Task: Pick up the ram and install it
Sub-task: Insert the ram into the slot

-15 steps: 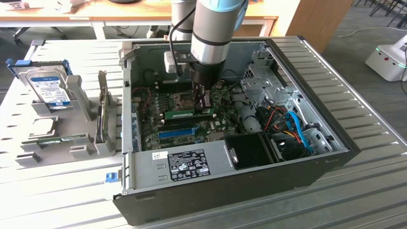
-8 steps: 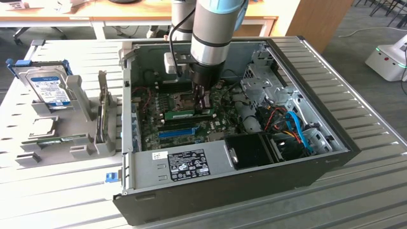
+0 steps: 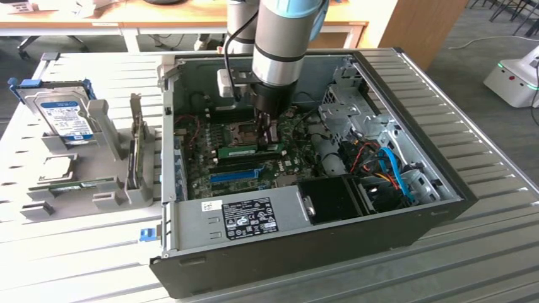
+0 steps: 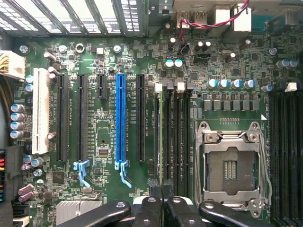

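As the wrist view shows it, the gripper (image 4: 161, 185) has its two fingers close together, directly over the memory slots. At the tips, the ram (image 4: 164, 137) stands edge-on in one of those slots, a thin green line running away from the fingers. Whether the tips grip it or bear on its top edge cannot be told.

Handling, as a judgement: the ram is a light, stiff, thin board, fragile at its chips and contact edge (a twist would strain the slot too). It is best taken by its two flat faces near the middle, or pushed squarely on the top edge.

To one side of it lies the blue slot (image 4: 121, 123), to the other the CPU socket (image 4: 231, 163). Farther off, in the exterior view, the ram (image 3: 244, 150) sits low on the board inside the open case (image 3: 337, 246), with the gripper (image 3: 269, 136) partway along it.
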You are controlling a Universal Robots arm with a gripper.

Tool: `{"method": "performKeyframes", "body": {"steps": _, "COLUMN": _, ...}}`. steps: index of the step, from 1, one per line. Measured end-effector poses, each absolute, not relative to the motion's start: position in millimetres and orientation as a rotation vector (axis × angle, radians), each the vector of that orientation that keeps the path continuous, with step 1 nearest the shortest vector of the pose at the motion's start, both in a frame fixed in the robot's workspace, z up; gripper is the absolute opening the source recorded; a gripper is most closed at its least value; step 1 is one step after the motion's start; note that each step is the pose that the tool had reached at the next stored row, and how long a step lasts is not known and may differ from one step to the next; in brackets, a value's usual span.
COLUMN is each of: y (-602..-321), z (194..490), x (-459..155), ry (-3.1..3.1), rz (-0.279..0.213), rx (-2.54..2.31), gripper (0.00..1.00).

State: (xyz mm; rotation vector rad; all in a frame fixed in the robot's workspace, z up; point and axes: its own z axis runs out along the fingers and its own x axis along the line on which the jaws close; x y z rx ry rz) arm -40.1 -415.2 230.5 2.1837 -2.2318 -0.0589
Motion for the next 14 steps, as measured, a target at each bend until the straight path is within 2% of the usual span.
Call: {"method": "performKeyframes", "body": {"steps": 14, "y": -415.2, "z": 228.3, "x": -41.0, "ry": -2.232, "rz": -0.059, "rx": 2.183, "gripper": 0.12}}
